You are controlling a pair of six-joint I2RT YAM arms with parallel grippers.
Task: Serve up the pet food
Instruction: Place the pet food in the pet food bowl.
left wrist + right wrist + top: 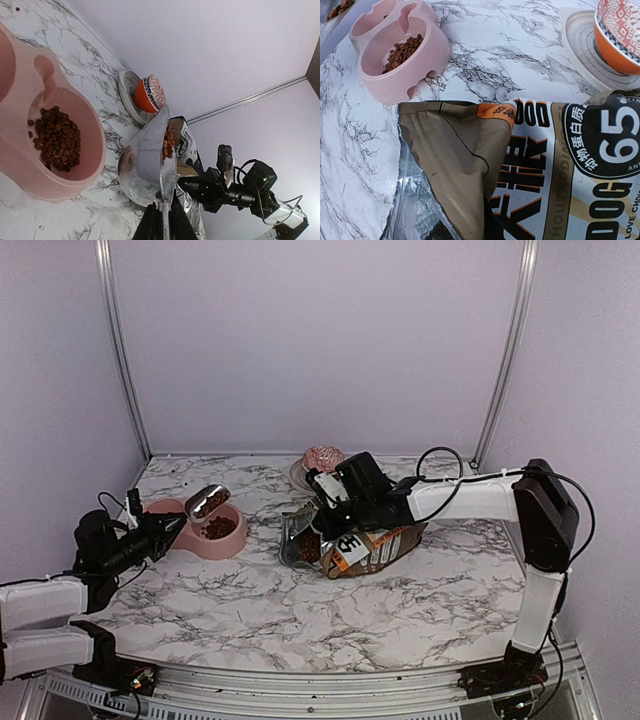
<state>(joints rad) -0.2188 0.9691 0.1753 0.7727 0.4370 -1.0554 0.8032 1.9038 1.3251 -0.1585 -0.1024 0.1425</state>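
Observation:
Pet food (55, 137) lies as a small heap of reddish-brown kibble in the right-hand well of a pink double bowl (190, 535). My left gripper (165, 528) is shut on the handle of a metal scoop (147, 165), which hangs tilted just above that well. More kibble (170, 142) sits at the scoop's rim. My right gripper (322, 528) is shut on the upper edge of the printed food bag (555, 165), holding its foil-lined mouth (415, 200) open towards the bowl. The bag hides most of the right fingers from the right wrist camera.
An orange patterned bowl (620, 35) rests on a white plate (580, 50) behind the bag, near the back wall. The pink bowl's left well (5, 60) holds no kibble. Walls close in the marble table (300, 620) on three sides.

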